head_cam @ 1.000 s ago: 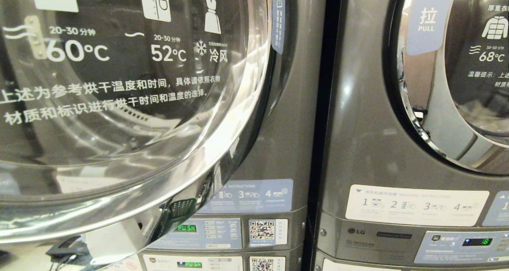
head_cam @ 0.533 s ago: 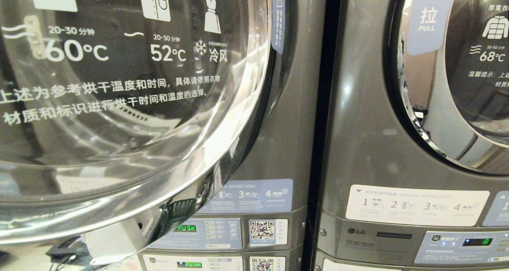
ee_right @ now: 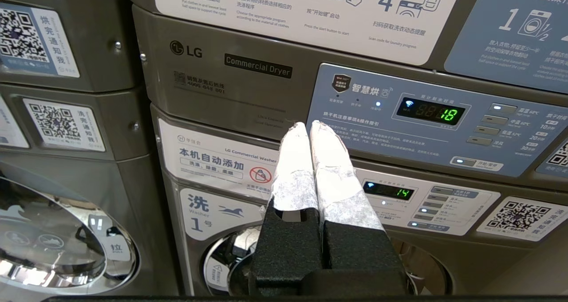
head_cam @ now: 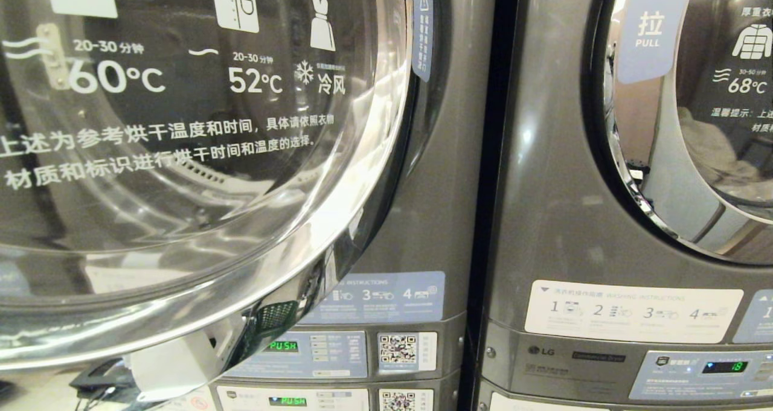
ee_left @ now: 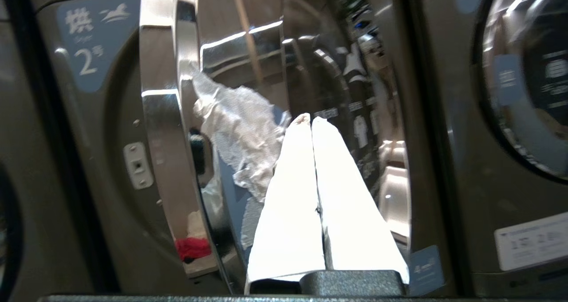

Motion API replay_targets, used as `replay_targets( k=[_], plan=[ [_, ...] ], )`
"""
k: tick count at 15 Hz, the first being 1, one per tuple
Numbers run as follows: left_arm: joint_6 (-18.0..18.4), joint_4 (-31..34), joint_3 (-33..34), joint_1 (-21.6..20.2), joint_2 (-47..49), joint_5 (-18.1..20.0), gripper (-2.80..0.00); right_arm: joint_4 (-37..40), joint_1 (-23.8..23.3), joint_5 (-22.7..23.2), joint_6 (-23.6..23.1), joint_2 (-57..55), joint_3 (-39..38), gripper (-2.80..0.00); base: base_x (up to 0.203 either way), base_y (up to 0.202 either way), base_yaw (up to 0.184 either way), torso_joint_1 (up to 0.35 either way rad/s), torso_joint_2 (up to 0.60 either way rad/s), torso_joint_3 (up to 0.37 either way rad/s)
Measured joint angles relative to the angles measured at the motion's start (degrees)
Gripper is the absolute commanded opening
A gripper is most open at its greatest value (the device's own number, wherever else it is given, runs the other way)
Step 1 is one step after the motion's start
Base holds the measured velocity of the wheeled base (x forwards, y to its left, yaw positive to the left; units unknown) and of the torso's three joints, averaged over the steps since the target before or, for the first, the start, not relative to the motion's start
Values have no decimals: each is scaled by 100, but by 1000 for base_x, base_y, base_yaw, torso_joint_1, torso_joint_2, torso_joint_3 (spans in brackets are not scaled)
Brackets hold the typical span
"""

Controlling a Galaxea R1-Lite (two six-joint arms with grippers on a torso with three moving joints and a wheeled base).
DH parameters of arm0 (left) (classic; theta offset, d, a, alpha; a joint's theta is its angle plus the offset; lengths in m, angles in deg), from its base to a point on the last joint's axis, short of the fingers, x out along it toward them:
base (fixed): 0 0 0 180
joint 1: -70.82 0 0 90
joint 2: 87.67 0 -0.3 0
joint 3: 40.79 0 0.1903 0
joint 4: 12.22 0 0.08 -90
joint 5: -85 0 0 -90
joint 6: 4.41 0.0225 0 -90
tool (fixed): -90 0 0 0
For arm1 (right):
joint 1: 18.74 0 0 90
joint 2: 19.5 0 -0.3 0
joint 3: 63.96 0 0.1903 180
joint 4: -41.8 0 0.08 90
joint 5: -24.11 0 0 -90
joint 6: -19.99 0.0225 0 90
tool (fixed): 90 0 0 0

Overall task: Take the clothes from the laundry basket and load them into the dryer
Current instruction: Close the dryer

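The dryer (head_cam: 441, 175) on the left has its round glass door (head_cam: 338, 230) swung open towards me. In the left wrist view my left gripper (ee_left: 310, 119) is shut with nothing between its white-taped fingers. It points at the chrome rim (ee_left: 162, 129) of that open door. A white mesh cloth (ee_left: 235, 124) shows against the door just behind the fingers; I cannot tell whether it is a reflection. A red piece of clothing (ee_left: 193, 248) shows low by the rim. My right gripper (ee_right: 309, 125) is shut and empty, held before the control panels. The laundry basket is out of view.
A second dryer (head_cam: 574, 218) stands to the right with its door closed, and pale laundry (head_cam: 712, 151) shows behind its window. Control panels (ee_right: 426, 115) with lit displays and washer doors (ee_right: 57, 244) lie below. Neither arm shows in the head view.
Pale laundry has come into sight behind the right dryer's window. Nothing else in the head view has shifted.
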Motion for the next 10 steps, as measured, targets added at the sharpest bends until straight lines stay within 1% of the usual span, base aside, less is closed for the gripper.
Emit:
replay_targets(
  k=[3, 4, 6, 8, 9, 10],
  plan=[
    [11, 70, 33, -826, 144, -6, -280, -9, -2, -5, 0, 2, 1, -280, 0, 0, 0, 0, 0, 0],
    [9, 72, 59, -1028, 191, -74, -280, -9, 0, -7, 0, 2, 1, -280, 0, 0, 0, 0, 0, 0],
    [7, 83, 138, -1212, 315, -514, -280, -10, -2, -7, 0, 5, 1, -280, 0, 0, 0, 0, 0, 0],
    [-20, 36, 293, -1251, 448, -1056, -280, -12, -2, -7, 0, 13, 1, -280, 0, 0, 0, 0, 0, 0],
    [-26, 16, 381, -1257, 513, -1267, -280, -12, -2, -6, 0, 13, 0, -280, 0, 0, 0, 0, 0, 0],
    [-30, -6, 455, -1262, 579, -1381, -280, -12, -2, -5, 0, 13, 1, -280, 0, 0, 0, 0, 0, 0]
  ],
)
